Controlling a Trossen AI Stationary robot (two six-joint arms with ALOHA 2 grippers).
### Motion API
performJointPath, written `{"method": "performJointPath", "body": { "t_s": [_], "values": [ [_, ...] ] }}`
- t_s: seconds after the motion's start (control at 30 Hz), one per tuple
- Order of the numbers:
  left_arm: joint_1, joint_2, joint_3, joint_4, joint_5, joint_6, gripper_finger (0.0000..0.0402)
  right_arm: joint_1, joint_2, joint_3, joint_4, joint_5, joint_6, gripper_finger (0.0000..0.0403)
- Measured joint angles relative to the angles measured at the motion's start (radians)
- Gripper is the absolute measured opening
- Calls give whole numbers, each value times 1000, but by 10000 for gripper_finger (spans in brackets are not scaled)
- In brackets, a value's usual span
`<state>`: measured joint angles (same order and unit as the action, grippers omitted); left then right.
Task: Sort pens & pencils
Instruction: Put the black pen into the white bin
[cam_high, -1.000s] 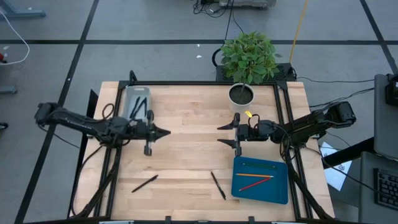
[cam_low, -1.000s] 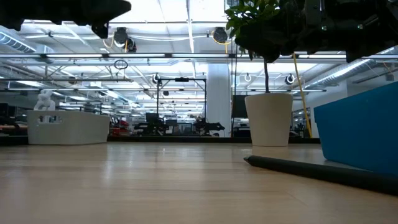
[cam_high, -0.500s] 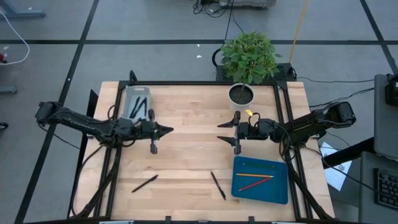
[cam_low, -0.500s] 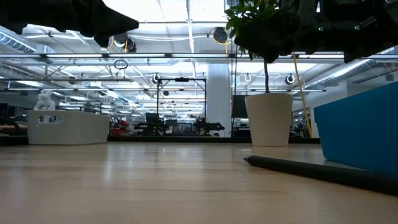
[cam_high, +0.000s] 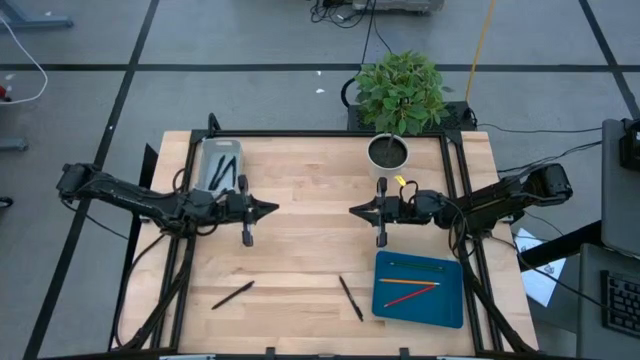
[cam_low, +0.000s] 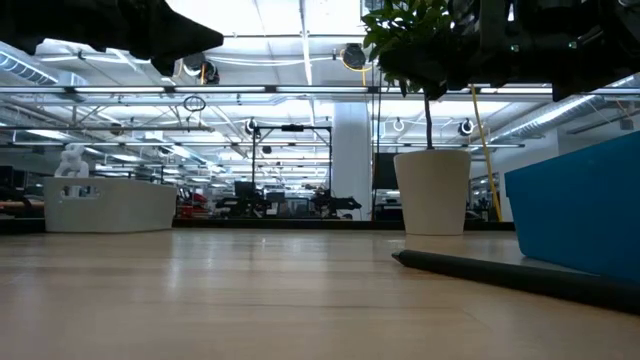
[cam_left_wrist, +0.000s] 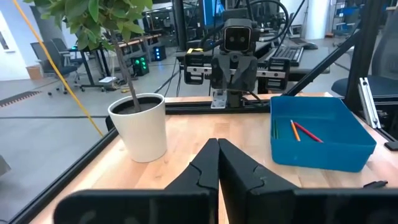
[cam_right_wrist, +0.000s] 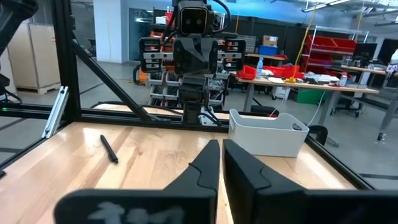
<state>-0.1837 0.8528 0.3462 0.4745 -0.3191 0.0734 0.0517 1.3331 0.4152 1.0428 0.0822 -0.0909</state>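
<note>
Both grippers, left (cam_high: 270, 209) and right (cam_high: 353, 210): closed, empty, mid-table. Two pens (cam_high: 350, 297) loose at six o'clock. Pencils (cam_high: 410, 291) in blue tray (cam_high: 450, 312). You reopen before descending.

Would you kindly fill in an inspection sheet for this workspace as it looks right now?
Surface: wooden table in a black frame, dry and unmarked.
Job's things: two pens loose near the front edge; more pens in the grey bin; orange, red and green pencils in the blue tray.
Clutter: potted plant at the back edge.
Hands: left hand and right hand face each other over mid-table, both shut and holding nothing.
Cables: bundles along both arms; loose leads on the floor behind the table.
Surroundings: lab benches and racks; no person seen.
</note>
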Motion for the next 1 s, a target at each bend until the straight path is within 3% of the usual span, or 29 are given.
{"method": "performJointPath", "body": {
  "t_s": [0.53, 0.77, 1.0],
  "values": [
    [0, 0, 0, -2, 3, -18, 8, 0, 0, 0, -24, 0, 25, 0],
    [0, 0, 1, -22, 3, -60, 62, 0, 0, 0, -24, 0, 26, 0],
    [0, 0, 1, -36, 3, -83, 160, 0, 0, 0, -23, 0, 26, 0]
  ]
}}
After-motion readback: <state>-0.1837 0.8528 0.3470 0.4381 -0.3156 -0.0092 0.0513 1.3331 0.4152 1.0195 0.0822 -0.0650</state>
